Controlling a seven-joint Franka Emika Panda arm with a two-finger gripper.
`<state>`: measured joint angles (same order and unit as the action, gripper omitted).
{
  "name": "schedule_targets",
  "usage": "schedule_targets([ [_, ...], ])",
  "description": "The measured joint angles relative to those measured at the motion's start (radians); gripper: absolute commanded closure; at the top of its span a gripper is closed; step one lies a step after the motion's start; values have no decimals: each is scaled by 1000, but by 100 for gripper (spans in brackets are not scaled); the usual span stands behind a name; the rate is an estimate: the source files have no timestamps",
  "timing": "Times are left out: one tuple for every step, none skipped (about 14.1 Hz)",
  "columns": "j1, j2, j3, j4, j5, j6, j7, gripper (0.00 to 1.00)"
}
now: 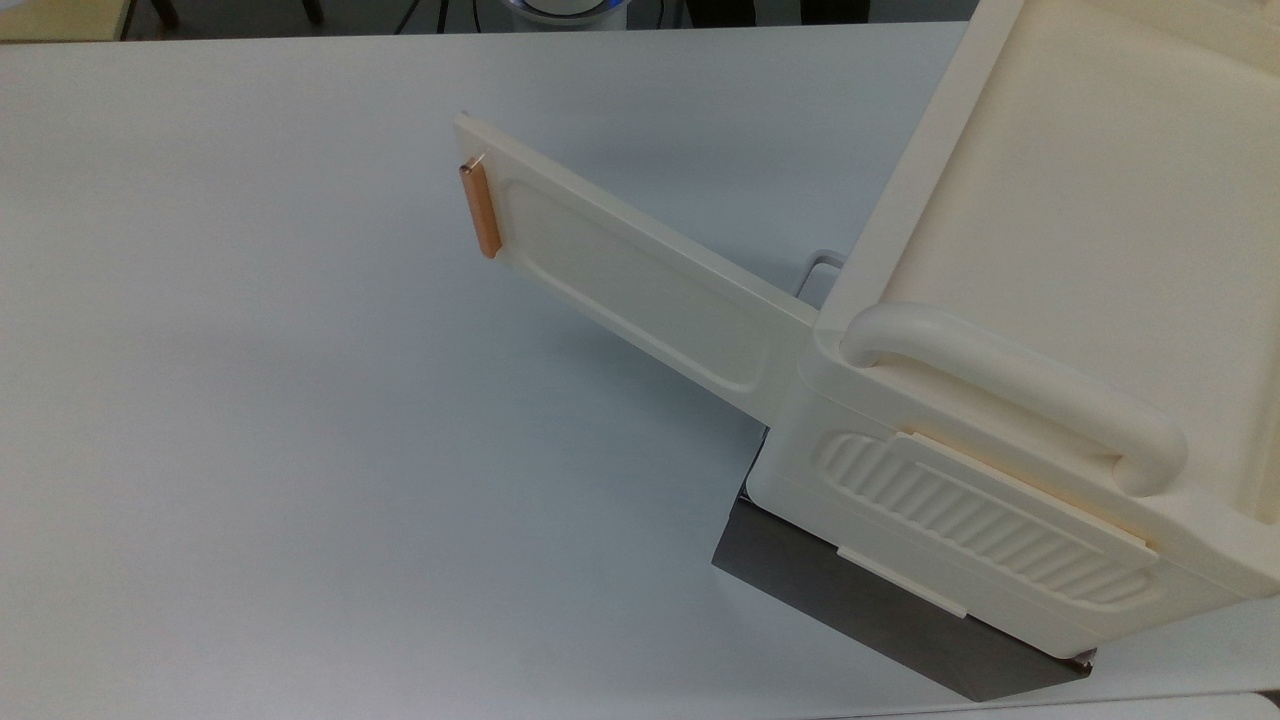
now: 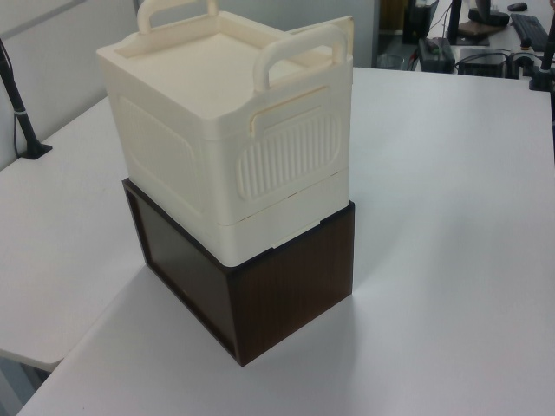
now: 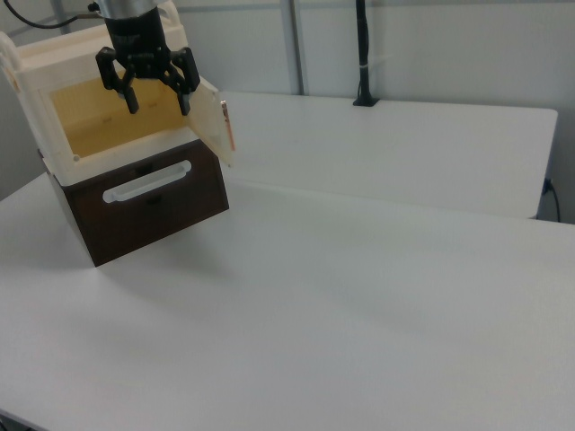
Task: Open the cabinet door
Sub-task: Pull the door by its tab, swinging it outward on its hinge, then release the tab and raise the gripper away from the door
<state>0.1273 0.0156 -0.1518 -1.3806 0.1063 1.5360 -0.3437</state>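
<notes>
The door (image 1: 620,275) stands swung wide from the cabinet (image 1: 1000,480) over the worktop (image 1: 300,450), interior exposed. Your gripper (image 3: 148,85) hangs before the opening, fingers (image 3: 131,94) apart, holding nothing. The opening looks done; you have only to withdraw.

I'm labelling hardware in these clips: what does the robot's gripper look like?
In the right view the gripper is black, with two dark fingers hanging from a wider black crossbody. Above it sits a lighter grey, roughly cylindrical wrist section. No markings can be made out on it.
</notes>
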Motion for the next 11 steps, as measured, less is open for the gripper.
schedule_targets([
  [24, 11, 1, -2, 0, 56, 15, 2],
  [41, 26, 2, -6, 0, 97, 36, 0],
  [48, 44, 2, -8, -3, 110, 52, 0],
  [47, 56, 2, -12, -10, 112, 56, 0],
  [45, 68, 0, -26, -24, 112, 58, 0],
  [42, 74, -2, -45, -44, 112, 66, 0],
  [37, 76, -4, -61, -68, 111, 95, 0],
  [28, 76, -6, -73, -105, 109, 148, 0],
  [21, 75, -6, -78, -123, 106, 192, 0],
  [7, 75, -6, -84, -136, 96, 252, 0],
  [-5, 73, -7, -89, -139, 68, 278, 0],
])
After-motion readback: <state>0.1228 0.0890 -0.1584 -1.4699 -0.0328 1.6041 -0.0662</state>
